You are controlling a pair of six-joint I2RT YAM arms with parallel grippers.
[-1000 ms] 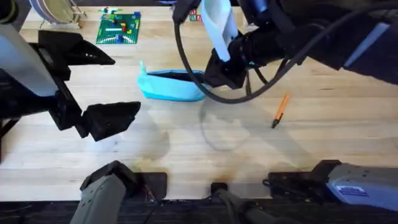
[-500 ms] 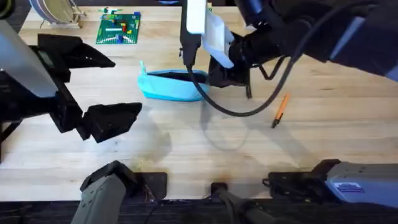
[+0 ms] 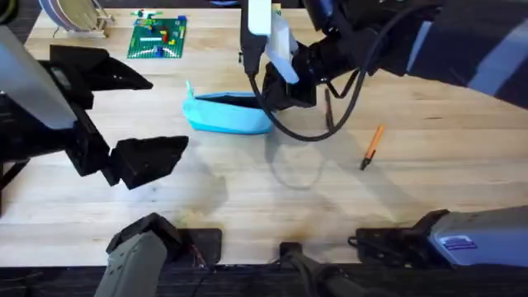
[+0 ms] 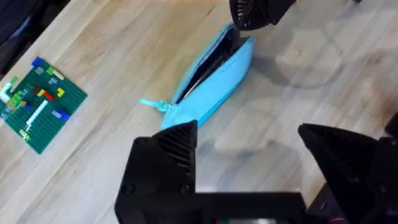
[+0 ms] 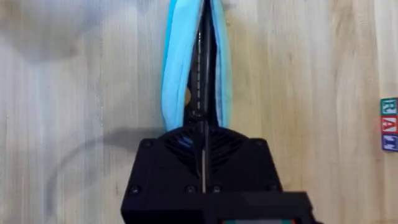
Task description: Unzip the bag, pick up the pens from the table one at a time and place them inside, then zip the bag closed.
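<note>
We kept right tool point(image 5: 203, 140) clenched shut without a pen, aimed along open soft light-blue fabric pouch point(image 3: 227, 113) slit; left tool point(image 4: 261, 155) released, idle.

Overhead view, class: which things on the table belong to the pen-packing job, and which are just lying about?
Belong to the job:
- bag, unzipped
- orange pen, lying on the table
- right gripper, at the bag's end

Just lying about:
- green brick baseplate
- letter blocks
</note>
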